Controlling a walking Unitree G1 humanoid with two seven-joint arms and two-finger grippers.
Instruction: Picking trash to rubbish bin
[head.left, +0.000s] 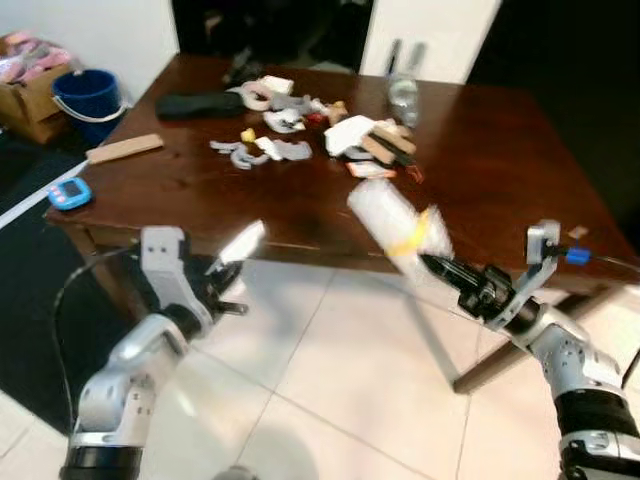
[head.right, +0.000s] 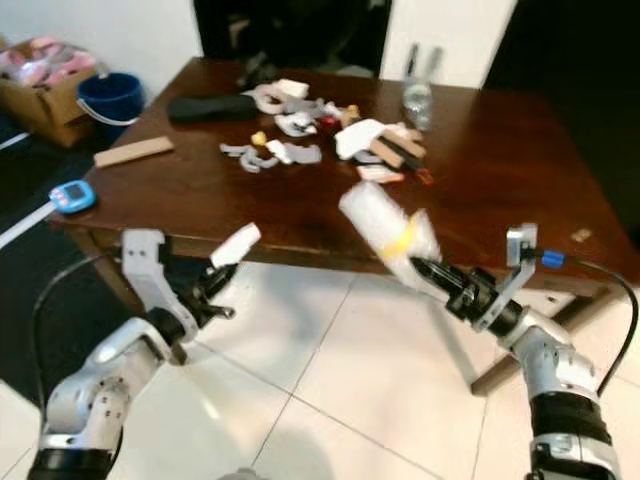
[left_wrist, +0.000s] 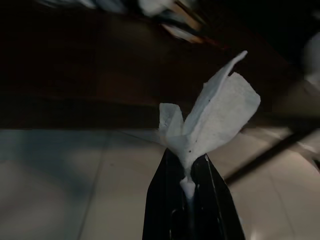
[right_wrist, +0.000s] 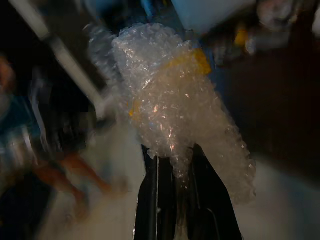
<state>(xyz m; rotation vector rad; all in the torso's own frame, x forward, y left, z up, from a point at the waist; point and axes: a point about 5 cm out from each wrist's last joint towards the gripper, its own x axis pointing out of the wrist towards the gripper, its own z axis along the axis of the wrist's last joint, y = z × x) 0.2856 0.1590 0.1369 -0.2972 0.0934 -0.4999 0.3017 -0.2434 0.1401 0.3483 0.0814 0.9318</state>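
We hold a roll of bubble wrap (right_wrist: 180, 115) with a yellow tape band in the right tool (right_wrist: 182, 165), whose two black fingers are closed narrow on its lower end; the roll sticks up and out beyond the fingertips, over the near edge of the bench (head.left: 500, 160). In the left tool (left_wrist: 192, 172) we pinch a crumpled white tissue (left_wrist: 212, 115), fingers pressed together on its twisted stem, the paper fanning out past the tips. Both tools hang in front of the bench, above the pale tiled floor (head.left: 340, 380), the left one lower and well apart from the right.

Beyond the tools, the dark wooden bench carries a scatter of scraps (head.left: 270, 140): white and grey paper pieces, a small yellow bit, a few brown sticks beside a white wad, and a clear plastic bottle (head.left: 402, 95) standing farther back. A long black object (head.left: 198, 104) lies ahead of the left tool, with a wooden block (head.left: 124, 148) and a small blue device (head.left: 69, 193) near the bench edge. Past that corner stand a blue bucket (head.left: 88, 98) and a cardboard box (head.left: 25, 100) against the white wall.
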